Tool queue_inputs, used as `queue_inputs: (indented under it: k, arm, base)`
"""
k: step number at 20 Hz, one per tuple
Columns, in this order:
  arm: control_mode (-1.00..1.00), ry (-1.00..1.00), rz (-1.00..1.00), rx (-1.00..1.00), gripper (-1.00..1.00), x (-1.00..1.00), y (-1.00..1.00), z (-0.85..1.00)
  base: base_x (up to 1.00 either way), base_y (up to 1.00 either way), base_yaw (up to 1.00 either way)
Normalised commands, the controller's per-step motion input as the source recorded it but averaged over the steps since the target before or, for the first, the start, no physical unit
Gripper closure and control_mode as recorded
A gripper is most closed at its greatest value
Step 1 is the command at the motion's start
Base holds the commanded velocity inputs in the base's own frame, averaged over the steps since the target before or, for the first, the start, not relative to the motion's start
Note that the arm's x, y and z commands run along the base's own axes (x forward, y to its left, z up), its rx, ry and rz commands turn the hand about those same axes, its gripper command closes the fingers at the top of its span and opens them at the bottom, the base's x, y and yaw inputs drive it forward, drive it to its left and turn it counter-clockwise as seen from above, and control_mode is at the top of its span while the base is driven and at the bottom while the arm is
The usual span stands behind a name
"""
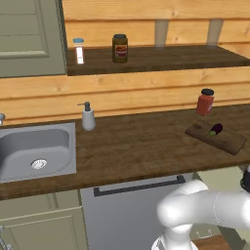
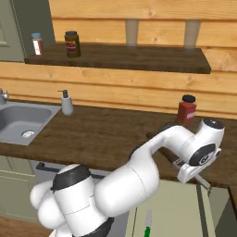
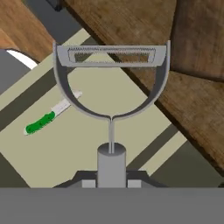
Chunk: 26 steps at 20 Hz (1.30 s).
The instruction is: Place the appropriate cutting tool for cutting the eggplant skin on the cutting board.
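My gripper [image 3: 111, 178] is shut on the grey handle of the cutting tool [image 3: 111, 78], a silvery Y-shaped peeler with its blade bar pointing away from the hand. In the right base view the gripper [image 2: 198, 177] hangs just off the counter's front edge, above an open drawer, with the peeler [image 2: 205, 184] sticking out below it. The dark cutting board [image 1: 216, 136] lies on the counter at the right, and the small purple eggplant [image 1: 216, 129] rests on it. A corner of the board [image 3: 201, 39] lies up and to the right of the peeler.
A green-handled knife [image 3: 49, 117] lies in the open beige drawer [image 2: 176, 208] below the counter. A red jar [image 1: 205, 102] stands behind the board. A soap dispenser [image 1: 88, 116] and sink [image 1: 36, 151] are to the left. Two jars sit on the shelf [image 1: 156, 58].
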Motion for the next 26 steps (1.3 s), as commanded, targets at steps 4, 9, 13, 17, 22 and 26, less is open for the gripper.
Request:
queue_inputs:
  k: [4,9,13,17,22,26]
  arm:
    - [-1.0,0.0,0.0,0.16,1.0,0.98,-0.03,0.27]
    - [-1.0,0.0,0.0,0.03,1.0,0.92,0.0,-0.2]
    - [-1.0,0.0,0.0,0.0,1.0,0.87,0.0,-0.54]
    - [-1.0,0.0,0.01,0.0,1.0,0.75,0.08,-0.72]
    - [-1.0,0.0,0.02,0.0,1.0,0.47,0.2,-0.83]
    - [-1.0,-0.01,0.03,0.0,1.0,0.07,0.06,-0.66]
  base:
    - [0.0,0.0,0.0]
    - [0.0,0.0,0.0]
    - [0.0,0.0,0.0]
    - [0.0,0.0,0.0]
    - [0.0,0.0,0.0]
    - [0.0,0.0,0.0]
